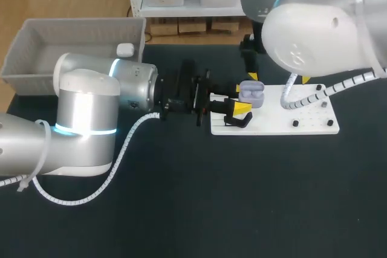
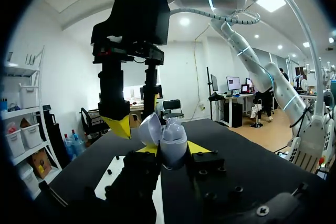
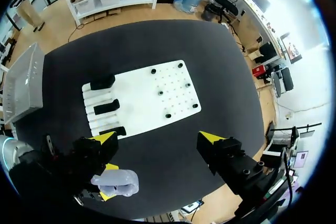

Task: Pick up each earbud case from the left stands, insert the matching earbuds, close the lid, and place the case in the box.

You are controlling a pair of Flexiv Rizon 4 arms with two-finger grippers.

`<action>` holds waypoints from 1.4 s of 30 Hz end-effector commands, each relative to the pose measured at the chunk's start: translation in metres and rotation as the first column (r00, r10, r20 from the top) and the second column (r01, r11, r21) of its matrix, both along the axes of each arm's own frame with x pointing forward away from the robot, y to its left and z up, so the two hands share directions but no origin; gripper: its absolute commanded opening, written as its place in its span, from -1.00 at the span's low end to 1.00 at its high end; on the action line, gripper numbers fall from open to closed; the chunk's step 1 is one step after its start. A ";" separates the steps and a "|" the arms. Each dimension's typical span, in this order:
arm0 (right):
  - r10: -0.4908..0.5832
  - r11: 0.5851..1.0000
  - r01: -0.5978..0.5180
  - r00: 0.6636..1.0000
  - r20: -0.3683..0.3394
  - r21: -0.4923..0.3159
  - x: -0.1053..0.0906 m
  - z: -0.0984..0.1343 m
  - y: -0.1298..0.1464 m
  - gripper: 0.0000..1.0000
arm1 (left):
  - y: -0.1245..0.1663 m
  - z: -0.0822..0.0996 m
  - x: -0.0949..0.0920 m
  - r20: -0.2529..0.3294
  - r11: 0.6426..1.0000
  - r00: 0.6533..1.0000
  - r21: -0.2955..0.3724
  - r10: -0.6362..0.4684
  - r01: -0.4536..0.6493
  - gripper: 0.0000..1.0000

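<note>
Earbud case [image 1: 251, 93], lavender, lid open: gripped from two sides by the left claw [image 2: 172, 149] and held opening-up over the left end of the white board [image 1: 302, 126], presumably for the lid to be closed. The right claw [image 3: 157, 140] is stationed directly above, fingers wide apart, nothing held. The box [image 1: 72, 21] is noted at the tabletop's far left corner, a white case [image 1: 124, 49] inside.

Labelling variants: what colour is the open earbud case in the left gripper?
Pale lilac-grey. The open earbud case shows best in left wrist view.
</note>
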State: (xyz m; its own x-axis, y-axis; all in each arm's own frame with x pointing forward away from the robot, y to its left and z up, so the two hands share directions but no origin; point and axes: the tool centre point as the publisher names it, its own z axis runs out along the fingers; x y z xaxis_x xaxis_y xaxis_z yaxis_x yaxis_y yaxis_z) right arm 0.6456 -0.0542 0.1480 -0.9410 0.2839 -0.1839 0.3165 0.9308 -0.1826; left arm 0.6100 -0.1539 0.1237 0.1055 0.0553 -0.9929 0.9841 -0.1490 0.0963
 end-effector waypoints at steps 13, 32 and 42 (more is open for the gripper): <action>0.088 0.995 -0.087 0.996 -0.024 0.053 -0.027 0.004 0.008 1.00 | 0.000 -0.001 -0.001 0.003 1.000 1.000 -0.003 0.006 -0.006 -1.00; 0.100 0.980 -0.149 0.943 0.318 0.132 -0.053 0.077 -0.025 1.00 | 0.047 0.019 0.005 -0.046 0.989 0.990 0.071 0.132 -0.128 -1.00; 0.100 0.980 -0.149 0.943 0.318 0.132 -0.053 0.077 -0.025 1.00 | 0.166 0.051 0.053 0.045 0.896 0.913 0.181 0.405 -0.406 -1.00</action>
